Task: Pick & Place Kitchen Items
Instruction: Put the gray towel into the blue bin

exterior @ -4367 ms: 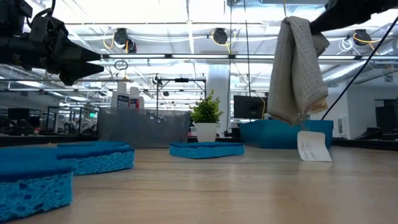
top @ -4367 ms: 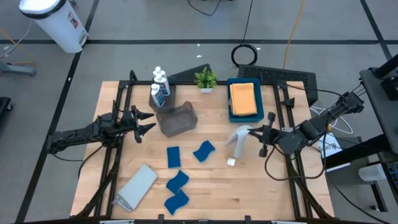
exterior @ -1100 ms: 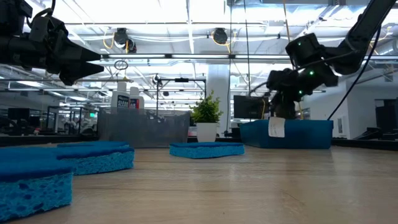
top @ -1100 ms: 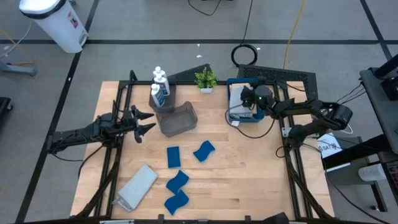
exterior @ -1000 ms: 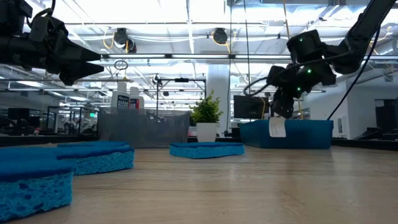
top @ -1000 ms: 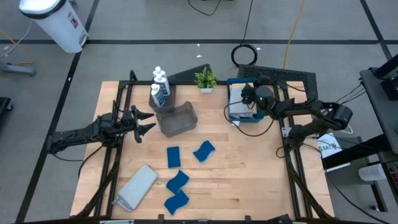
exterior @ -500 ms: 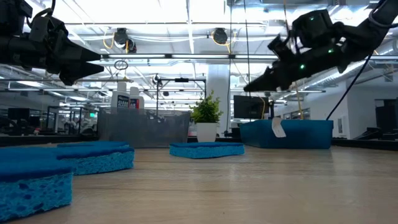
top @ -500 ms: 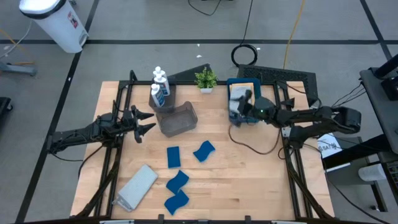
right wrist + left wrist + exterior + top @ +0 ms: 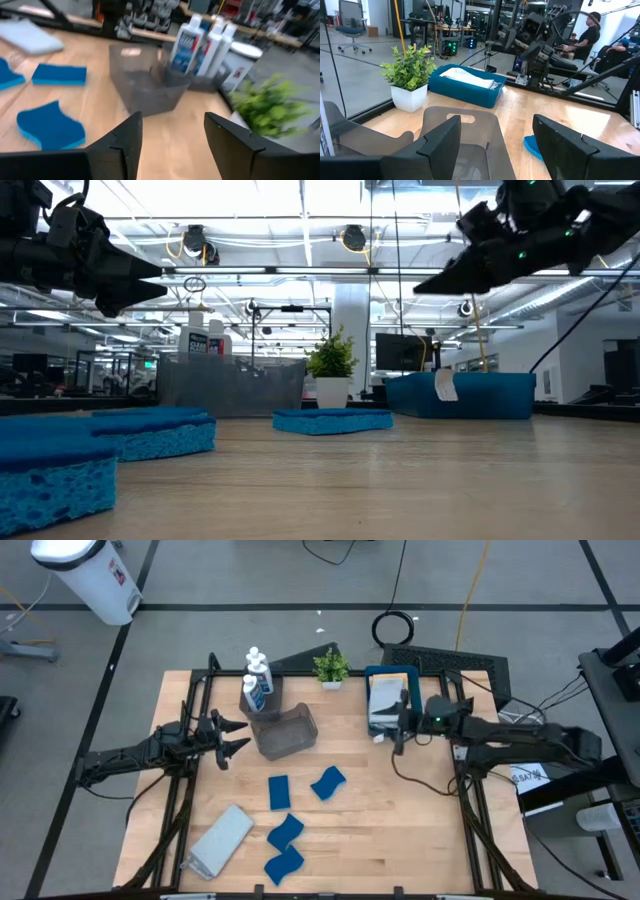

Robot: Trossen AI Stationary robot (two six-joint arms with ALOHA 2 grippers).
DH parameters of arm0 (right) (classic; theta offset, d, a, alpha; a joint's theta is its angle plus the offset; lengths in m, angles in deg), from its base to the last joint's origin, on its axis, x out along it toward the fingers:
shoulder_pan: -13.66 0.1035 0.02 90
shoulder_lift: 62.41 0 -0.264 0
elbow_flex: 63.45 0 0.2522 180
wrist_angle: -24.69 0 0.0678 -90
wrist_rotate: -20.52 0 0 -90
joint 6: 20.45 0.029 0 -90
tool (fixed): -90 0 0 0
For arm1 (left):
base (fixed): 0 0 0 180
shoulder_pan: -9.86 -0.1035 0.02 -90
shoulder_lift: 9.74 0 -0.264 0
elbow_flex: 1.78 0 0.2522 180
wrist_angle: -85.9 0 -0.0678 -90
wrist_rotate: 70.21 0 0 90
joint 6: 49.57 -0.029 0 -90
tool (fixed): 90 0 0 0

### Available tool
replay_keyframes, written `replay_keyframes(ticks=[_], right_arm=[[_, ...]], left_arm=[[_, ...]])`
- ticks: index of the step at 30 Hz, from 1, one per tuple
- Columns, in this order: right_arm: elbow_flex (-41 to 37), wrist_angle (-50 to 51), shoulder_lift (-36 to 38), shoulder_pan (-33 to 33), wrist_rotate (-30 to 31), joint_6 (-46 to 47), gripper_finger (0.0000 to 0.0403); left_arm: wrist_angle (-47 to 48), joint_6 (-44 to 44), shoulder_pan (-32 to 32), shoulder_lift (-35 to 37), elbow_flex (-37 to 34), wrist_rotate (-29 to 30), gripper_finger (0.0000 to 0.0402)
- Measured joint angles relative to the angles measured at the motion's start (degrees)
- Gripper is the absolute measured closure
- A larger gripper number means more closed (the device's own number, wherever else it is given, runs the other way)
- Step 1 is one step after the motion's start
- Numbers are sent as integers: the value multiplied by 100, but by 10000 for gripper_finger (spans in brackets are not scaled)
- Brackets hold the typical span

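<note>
Waiting arm: the left gripper (image 9: 232,736) hangs just left of the clear grey bin (image 9: 285,730), its tips pointing at the bin.
Left claw: spread wide, with nothing between the fingers.
Working arm: the right gripper (image 9: 399,732) is in the air well to the right of the bin, off the table surface, its tips pointing toward the bin.
Right claw: fingers apart and empty; its wrist view shows only bare space between them.
Bottles: three small white bottles (image 9: 257,680) with blue labels stand upright in a cluster touching the bin's far left corner.
Sponges: four blue ones lie on the near side of the bin. The flat sponge (image 9: 278,791) and the wavy sponge (image 9: 327,782) are closest to it, side by side. The third sponge (image 9: 285,832) and the fourth sponge (image 9: 283,864) lie farther out, toward the table's near edge.
Loose cloth: a folded grey cloth (image 9: 220,838) lies well to the near left of the bin, beside the farther sponges.
Placed cloth: a pale cloth (image 9: 386,700) lies inside the blue tray (image 9: 368,690), right of the bin, with the right gripper at the tray's near edge. A white tag (image 9: 445,385) hangs over the tray's wall.
Plant: the potted plant (image 9: 331,666) stands beyond the bin, between it and the tray.
</note>
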Motion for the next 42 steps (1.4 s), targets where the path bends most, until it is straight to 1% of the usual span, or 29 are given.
replay_keyframes(ticks=[6,16,19,25,31,34,42], right_arm=[[0,44,718,-151,1,20,224],[0,22,1336,-152,4,202,236],[0,377,1598,-152,3,183,236],[0,1237,2084,-136,-4,439,237],[-16,1700,2560,-136,-26,1141,242],[-261,1563,2747,-136,-27,1399,250],[-1502,-452,2963,-136,-47,1941,272]], left_arm=[[0,0,1,0,0,0,151],[0,0,-1,0,-1,0,151],[0,0,1,0,1,0,151],[0,0,1,0,0,0,151],[0,1,1,0,-1,0,151],[0,0,1,0,-1,0,151],[-1,2,0,0,0,0,151]])
